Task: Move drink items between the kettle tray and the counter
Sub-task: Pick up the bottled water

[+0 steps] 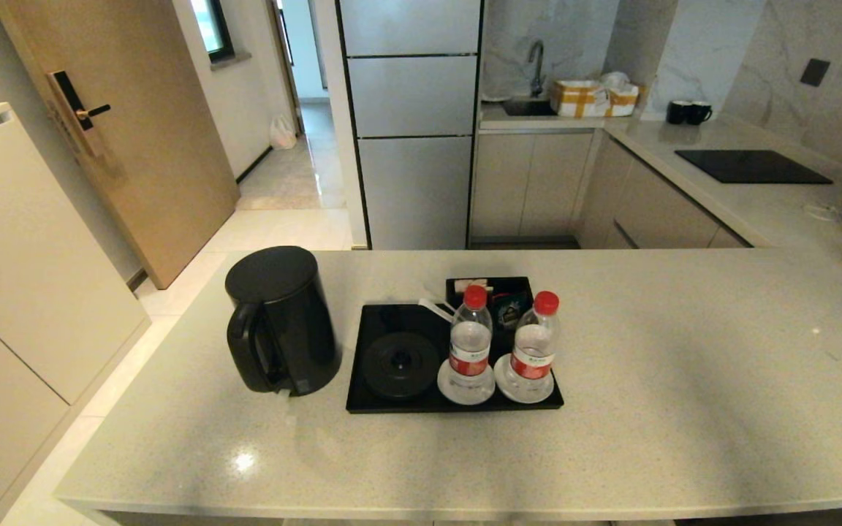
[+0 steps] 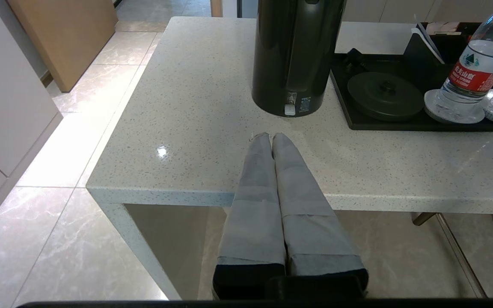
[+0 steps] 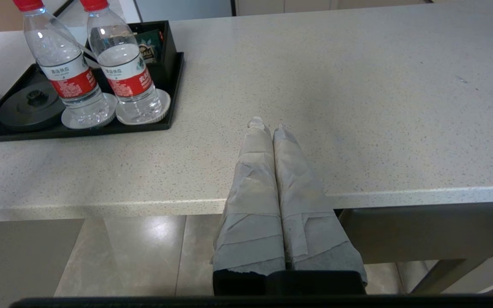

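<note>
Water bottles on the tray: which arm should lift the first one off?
Right, probably. Its shut tool faces bare counter right beside the water bottles on the tray. The left tool, also shut, sits before the kettle.

counter [image 1: 611, 409]: glossy speckled stone
kettle tray [image 1: 392, 403]: smooth black plastic
water bottles [image 1: 470, 343]: clear plastic
kettle [image 1: 280, 318]: matt black
left gripper [image 2: 271, 137]: fingers cloth-wrapped, grey

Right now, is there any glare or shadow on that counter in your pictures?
Head view: a small bright glare spot on the counter in front of the kettle, whose soft shadow falls toward the near edge. Left wrist view: the same kind of glint. Right wrist view: even light, faint shading.
</note>
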